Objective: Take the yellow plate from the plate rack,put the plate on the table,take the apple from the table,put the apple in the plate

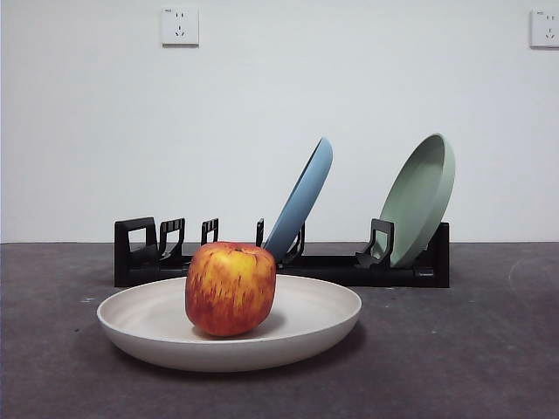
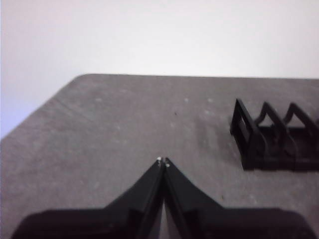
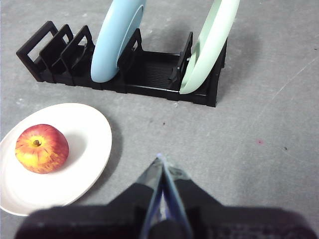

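Note:
The yellow plate (image 1: 306, 327) lies flat on the table (image 1: 472, 349) in front of the plate rack (image 1: 332, 269). The apple (image 1: 230, 288) sits in the plate, near its middle. The right wrist view shows the plate (image 3: 84, 144), the apple (image 3: 41, 148) and the rack (image 3: 149, 74) too. My right gripper (image 3: 160, 158) is shut and empty, above the table to the right of the plate. My left gripper (image 2: 163, 161) is shut and empty over bare table, beside the rack's loop end (image 2: 246, 132). Neither gripper shows in the front view.
A blue plate (image 1: 303, 199) and a sage-green plate (image 1: 421, 197) lean in the rack's slots; they also show in the right wrist view, blue (image 3: 115, 37) and green (image 3: 209, 45). Two wall sockets (image 1: 180, 26) sit high on the white wall.

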